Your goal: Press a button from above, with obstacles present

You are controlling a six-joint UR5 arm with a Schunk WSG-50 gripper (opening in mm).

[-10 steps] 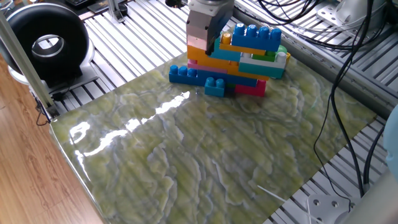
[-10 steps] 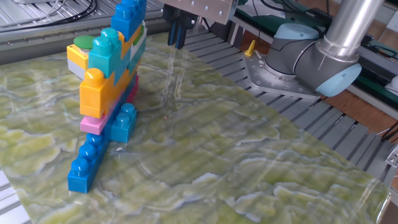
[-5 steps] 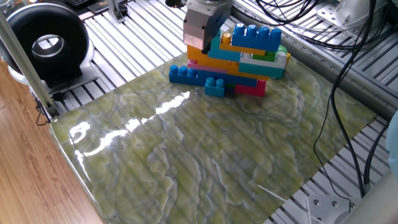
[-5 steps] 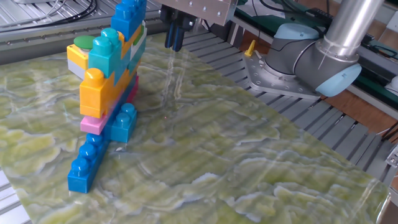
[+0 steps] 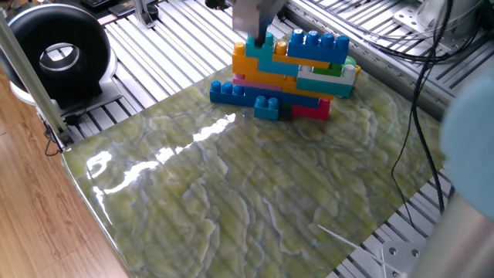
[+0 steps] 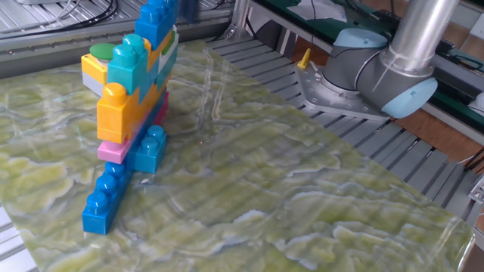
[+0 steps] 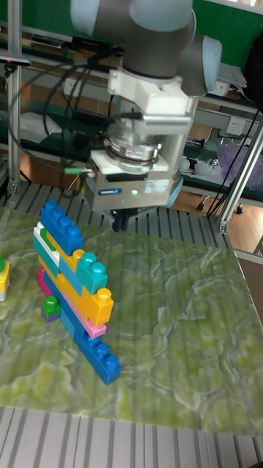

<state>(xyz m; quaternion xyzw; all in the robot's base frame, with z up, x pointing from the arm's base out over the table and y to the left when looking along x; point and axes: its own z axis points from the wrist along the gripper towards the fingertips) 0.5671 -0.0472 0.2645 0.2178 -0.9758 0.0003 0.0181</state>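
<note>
The obstacles (image 5: 289, 73) are a stacked pile of studded toy bricks in blue, orange, teal, pink and yellow, standing at the far side of the marbled mat. This pile (image 6: 125, 113) runs toward the camera in the other fixed view and sits at the left as the brick stack (image 7: 73, 285) in the tall view. A green round button (image 6: 101, 51) on a yellow and white box shows just behind the pile. My gripper (image 5: 258, 35) is a blur above the pile's left end. Its dark fingers (image 7: 120, 217) hang in front of the pile's top, above the mat.
A green marbled mat (image 5: 255, 193) covers the table. A black round device (image 5: 58, 54) stands at the far left. The arm's grey base (image 6: 370, 64) sits beside the mat. Cables (image 5: 417, 93) hang at the right edge.
The gripper has risen and shifted along the pile's top; it has left most of the other fixed view, where it hung beside the pile. The bricks have not moved.
</note>
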